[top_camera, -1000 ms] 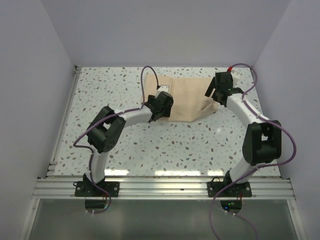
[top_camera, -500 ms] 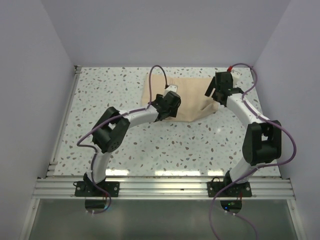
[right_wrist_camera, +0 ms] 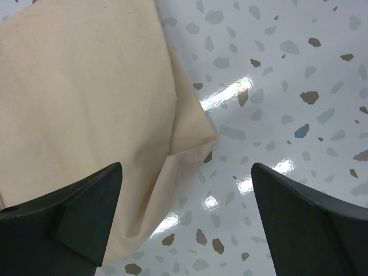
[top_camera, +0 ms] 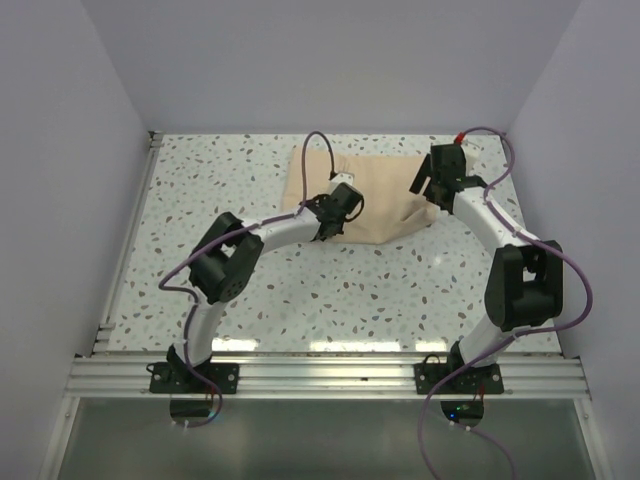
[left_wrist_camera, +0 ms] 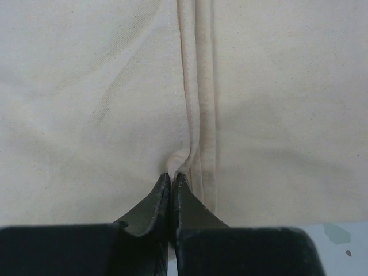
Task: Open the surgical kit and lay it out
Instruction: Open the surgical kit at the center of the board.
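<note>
text: none legible | labels: none | brands: none | numbers: none | signs: none

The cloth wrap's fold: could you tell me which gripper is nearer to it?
Left. The left gripper is shut on the fold itself; the right gripper stands open at the cloth wrap's right edge.

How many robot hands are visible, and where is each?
2. The left hand is shut on a fold of the cloth wrap, toward its near edge. The right hand hangs open above a corner on the wrap's right side.
</note>
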`<action>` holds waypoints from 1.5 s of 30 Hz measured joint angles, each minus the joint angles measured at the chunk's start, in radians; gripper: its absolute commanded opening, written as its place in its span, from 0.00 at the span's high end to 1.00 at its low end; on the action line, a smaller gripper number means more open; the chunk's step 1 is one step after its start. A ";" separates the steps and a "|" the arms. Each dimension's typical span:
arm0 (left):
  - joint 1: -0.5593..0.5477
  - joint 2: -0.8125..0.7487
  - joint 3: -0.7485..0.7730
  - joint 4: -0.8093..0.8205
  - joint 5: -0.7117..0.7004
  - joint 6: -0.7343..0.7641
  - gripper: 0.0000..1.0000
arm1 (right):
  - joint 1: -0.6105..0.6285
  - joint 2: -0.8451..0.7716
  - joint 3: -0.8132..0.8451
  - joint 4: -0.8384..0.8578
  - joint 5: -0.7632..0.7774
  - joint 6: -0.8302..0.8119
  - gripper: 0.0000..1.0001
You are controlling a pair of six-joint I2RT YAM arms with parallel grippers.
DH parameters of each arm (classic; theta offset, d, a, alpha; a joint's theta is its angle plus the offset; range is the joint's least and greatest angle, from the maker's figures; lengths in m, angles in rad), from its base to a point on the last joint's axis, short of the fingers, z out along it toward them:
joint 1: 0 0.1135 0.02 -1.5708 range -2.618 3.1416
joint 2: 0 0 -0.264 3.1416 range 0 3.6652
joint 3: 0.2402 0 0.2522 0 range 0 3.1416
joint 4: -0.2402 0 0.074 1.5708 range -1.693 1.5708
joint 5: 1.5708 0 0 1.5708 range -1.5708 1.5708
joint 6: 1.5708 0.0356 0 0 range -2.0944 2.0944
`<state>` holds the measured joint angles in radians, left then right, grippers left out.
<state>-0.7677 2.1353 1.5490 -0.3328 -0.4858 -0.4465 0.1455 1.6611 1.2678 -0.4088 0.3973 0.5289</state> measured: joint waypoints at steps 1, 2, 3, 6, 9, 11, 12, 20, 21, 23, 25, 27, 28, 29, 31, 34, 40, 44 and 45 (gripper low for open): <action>0.000 -0.001 0.001 -0.002 -0.001 -0.004 1.00 | 0.000 0.000 0.000 0.000 0.000 0.000 0.02; 0.002 -0.008 -0.005 -0.002 0.001 -0.006 1.00 | 0.000 0.001 0.000 0.002 0.000 0.000 0.02; 0.005 -0.022 -0.016 -0.001 0.005 -0.008 1.00 | 0.000 0.001 0.000 0.004 -0.001 -0.001 0.02; 0.035 -0.145 -0.107 0.006 0.021 -0.015 1.00 | 0.000 0.003 0.000 0.009 -0.010 -0.006 0.01; 0.120 -0.367 -0.216 0.023 0.022 -0.030 1.00 | 0.000 0.012 0.000 0.019 -0.034 -0.009 0.02; 0.203 -0.520 -0.290 0.057 0.019 -0.042 0.68 | 0.000 0.030 0.009 0.024 -0.058 -0.011 0.01; 0.249 -0.590 -0.324 0.067 0.016 -0.048 0.49 | 0.000 0.039 0.014 0.028 -0.070 -0.013 0.02; 0.500 -0.698 -0.599 0.191 0.040 -0.136 0.05 | 0.008 0.159 0.143 0.027 -0.132 -0.023 0.02; 0.512 -0.658 -0.618 0.190 0.058 -0.140 0.05 | 0.010 0.180 0.171 0.026 -0.130 -0.026 0.02; 0.526 -0.592 -0.644 0.187 0.087 -0.146 0.06 | 0.011 0.217 0.224 0.020 -0.127 -0.033 0.02; 0.530 -0.552 -0.663 0.187 0.112 -0.146 0.06 | 0.011 0.264 0.294 0.003 -0.119 -0.045 0.02; 0.530 -0.544 -0.673 0.189 0.132 -0.145 0.07 | 0.011 0.321 0.370 -0.009 -0.100 -0.060 0.02; 0.530 -0.544 -0.673 0.193 0.138 -0.145 0.07 | 0.011 0.347 0.404 -0.016 -0.091 -0.065 0.02; 0.530 -0.544 -0.673 0.205 0.142 -0.144 0.07 | 0.011 0.377 0.439 -0.022 -0.079 -0.071 0.01; 0.530 -0.544 -0.673 0.214 0.143 -0.140 0.07 | 0.011 0.426 0.487 -0.038 -0.058 -0.080 0.02; 0.530 -0.544 -0.673 0.223 0.145 -0.136 0.09 | 0.010 0.480 0.519 -0.070 -0.016 -0.085 0.01; 0.530 -0.544 -0.673 0.246 0.163 -0.135 0.11 | -0.017 0.555 0.533 -0.114 0.006 -0.085 0.08; 0.530 -0.544 -0.674 0.256 0.173 -0.134 0.12 | -0.047 0.579 0.533 -0.115 -0.012 -0.085 0.26; 0.530 -0.544 -0.674 0.257 0.175 -0.134 0.13 | -0.052 0.582 0.533 -0.115 -0.019 -0.085 0.30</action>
<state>-0.2375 1.5909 0.8745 -0.0753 -0.3107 -0.5800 0.0933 2.2433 1.8011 -0.5240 0.3779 0.4435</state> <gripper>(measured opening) 0.881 0.768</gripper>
